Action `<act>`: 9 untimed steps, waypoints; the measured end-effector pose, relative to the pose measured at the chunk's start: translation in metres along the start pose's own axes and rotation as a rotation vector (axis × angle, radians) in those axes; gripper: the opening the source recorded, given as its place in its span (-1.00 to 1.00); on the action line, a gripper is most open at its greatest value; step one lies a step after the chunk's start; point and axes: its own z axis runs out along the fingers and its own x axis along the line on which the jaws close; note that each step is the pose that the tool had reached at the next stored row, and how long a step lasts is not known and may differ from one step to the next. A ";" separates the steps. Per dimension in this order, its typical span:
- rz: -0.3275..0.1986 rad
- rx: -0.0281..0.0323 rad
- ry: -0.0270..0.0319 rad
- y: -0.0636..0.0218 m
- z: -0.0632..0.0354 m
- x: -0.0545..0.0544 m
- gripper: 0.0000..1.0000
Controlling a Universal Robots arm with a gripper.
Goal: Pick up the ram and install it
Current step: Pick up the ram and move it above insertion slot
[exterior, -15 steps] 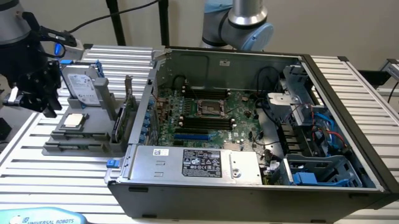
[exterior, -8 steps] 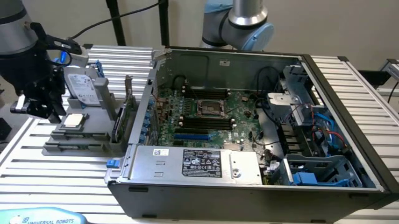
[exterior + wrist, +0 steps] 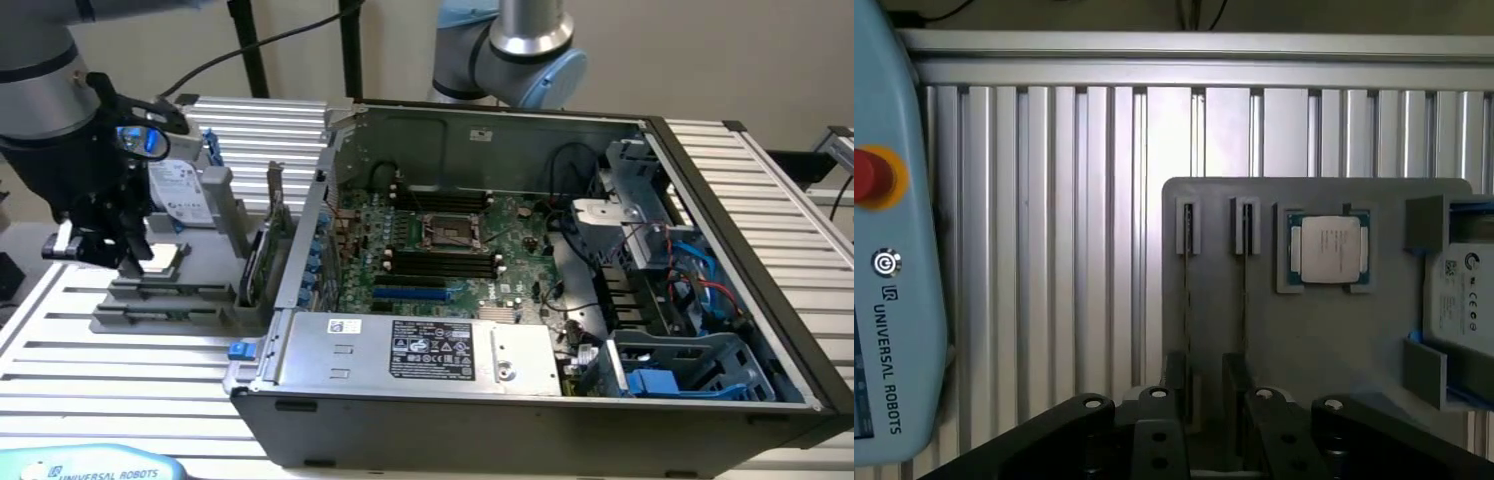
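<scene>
The ram (image 3: 1187, 290) showed edge-on, a thin dark line slotted in the gray holder (image 3: 1314, 330), near its edge; bare ribbed counter (image 3: 1054, 250) lay beyond. My jaws hung over it, slightly parted, empty.

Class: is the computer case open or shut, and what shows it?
Open: the computer case has no cover on its upward side, and the motherboard inside is plainly visible.

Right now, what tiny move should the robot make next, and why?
Probably lower the gripper straight down a little. It hangs over the gray holder, roughly in line with the ram standing on edge in its slot, not yet lifted.
</scene>
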 end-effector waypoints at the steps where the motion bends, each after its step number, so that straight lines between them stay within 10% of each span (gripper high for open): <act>1: -0.001 0.0000 0.0001 -0.0006 0.0018 0.001 -0.39; 9: -0.007 -0.0001 0.0003 -0.0031 0.0162 0.003 -0.39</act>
